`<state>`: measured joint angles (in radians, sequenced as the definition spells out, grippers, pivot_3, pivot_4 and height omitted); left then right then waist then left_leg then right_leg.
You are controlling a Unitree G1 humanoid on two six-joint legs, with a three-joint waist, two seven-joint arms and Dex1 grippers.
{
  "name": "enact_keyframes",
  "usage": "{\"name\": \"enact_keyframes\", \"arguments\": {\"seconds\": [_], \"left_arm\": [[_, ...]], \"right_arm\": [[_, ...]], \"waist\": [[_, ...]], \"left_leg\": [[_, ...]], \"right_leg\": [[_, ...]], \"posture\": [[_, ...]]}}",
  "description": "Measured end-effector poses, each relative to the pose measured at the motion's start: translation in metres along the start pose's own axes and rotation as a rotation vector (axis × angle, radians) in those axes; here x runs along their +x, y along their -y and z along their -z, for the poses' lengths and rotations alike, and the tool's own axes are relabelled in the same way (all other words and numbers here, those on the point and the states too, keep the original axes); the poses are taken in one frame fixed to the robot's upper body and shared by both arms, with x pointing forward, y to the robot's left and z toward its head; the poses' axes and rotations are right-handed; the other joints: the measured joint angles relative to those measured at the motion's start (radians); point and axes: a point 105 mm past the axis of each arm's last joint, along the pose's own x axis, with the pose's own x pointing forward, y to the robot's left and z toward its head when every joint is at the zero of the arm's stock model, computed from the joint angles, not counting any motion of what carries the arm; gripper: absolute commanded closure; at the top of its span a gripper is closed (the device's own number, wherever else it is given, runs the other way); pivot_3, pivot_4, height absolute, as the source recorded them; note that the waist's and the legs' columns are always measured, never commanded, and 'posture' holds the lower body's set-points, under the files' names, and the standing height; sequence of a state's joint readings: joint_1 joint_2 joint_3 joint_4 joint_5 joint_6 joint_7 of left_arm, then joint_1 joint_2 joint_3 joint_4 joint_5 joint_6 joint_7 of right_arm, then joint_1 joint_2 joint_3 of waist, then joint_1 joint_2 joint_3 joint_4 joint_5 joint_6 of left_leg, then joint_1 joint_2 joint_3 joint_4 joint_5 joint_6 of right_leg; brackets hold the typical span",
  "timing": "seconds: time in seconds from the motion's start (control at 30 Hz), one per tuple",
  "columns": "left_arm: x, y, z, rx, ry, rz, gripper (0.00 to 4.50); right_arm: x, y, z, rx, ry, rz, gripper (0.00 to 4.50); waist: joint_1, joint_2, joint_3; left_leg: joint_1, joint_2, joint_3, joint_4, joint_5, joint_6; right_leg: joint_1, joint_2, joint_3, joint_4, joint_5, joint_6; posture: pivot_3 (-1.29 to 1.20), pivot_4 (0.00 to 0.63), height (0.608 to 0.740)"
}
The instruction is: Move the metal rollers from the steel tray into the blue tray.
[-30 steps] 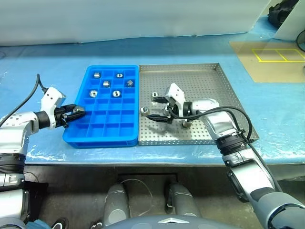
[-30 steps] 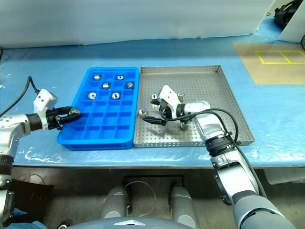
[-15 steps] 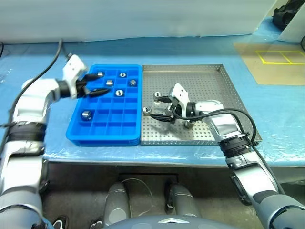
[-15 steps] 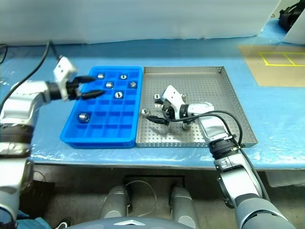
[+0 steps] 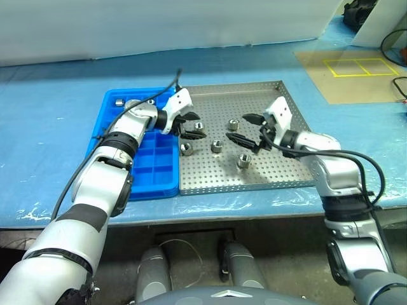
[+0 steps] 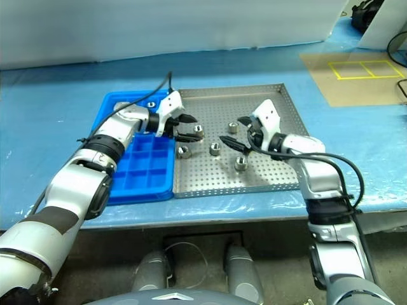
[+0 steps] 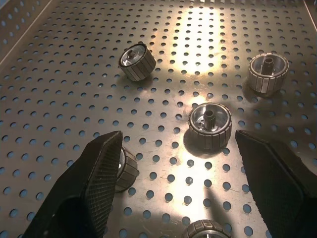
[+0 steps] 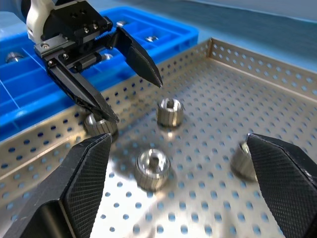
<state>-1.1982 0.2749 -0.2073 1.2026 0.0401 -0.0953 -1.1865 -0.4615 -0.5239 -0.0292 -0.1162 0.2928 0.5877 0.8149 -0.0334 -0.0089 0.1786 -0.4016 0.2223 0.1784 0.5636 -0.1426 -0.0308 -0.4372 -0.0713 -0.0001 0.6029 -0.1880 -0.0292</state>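
Since the earlier frame the left gripper (image 5: 192, 126) has swung from the outer side of the blue tray (image 5: 147, 166), across it, to the steel tray (image 5: 273, 171); the right gripper (image 5: 245, 129) has drawn back a little from the middle of that tray.

In the eye views, both grippers hang over the steel tray with jaws wide and empty. Five metal rollers (image 5: 217, 146) lie loose on its perforated floor, and a few more already sit in the far compartments of the blue tray, just beside it on the bench.

In the left wrist view, one roller (image 7: 210, 125) stands upright on the steel tray between the spread fingers (image 7: 101, 171).

In the right wrist view, the left gripper (image 8: 129, 82) hovers near the rim of the steel tray that meets the blue tray.

I judge that the step in hand is the reach for the next roller. The next move calls for lowering the left jaws around this roller and closing.
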Motion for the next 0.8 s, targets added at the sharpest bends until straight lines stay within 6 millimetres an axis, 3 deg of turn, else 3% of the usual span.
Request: {"name": "enact_keyframes", "arguments": {"seconds": [0.23, 0.47, 0.8], "left_arm": [[0.023, 0.017, 0.011, 0.014, -0.051, 0.062, 0.66], [0.038, 0.011, 0.017, -0.001, -0.088, -0.07, 0.66], [0.039, 0.004, 0.032, -0.046, -0.153, -0.164, 0.66]], "right_arm": [[-0.024, -0.01, 0.015, 0.03, -0.06, 0.074, 0.0], [-0.033, -0.009, 0.015, 0.029, -0.073, 0.138, 0.0], [-0.037, -0.009, 0.021, 0.042, -0.094, 0.171, 0.0]], "waist": [[-0.036, 0.0, 0.0], [-0.095, 0.0, 0.0], [-0.172, 0.001, 0.0]], "left_leg": [[-0.001, -0.001, 0.0, 0.007, -0.003, 0.004], [-0.004, -0.001, 0.0, 0.013, -0.006, 0.009], [-0.01, -0.005, -0.002, 0.014, -0.01, 0.017]], "right_leg": [[0.002, -0.002, 0.001, 0.0, 0.0, 0.001], [0.003, -0.002, 0.001, -0.001, -0.003, 0.006], [0.008, -0.003, -0.002, -0.015, 0.002, 0.009]], "posture": [[-0.75, 0.15, 0.74], [-0.79, 0.15, 0.74], [-0.79, 0.15, 0.74]]}}
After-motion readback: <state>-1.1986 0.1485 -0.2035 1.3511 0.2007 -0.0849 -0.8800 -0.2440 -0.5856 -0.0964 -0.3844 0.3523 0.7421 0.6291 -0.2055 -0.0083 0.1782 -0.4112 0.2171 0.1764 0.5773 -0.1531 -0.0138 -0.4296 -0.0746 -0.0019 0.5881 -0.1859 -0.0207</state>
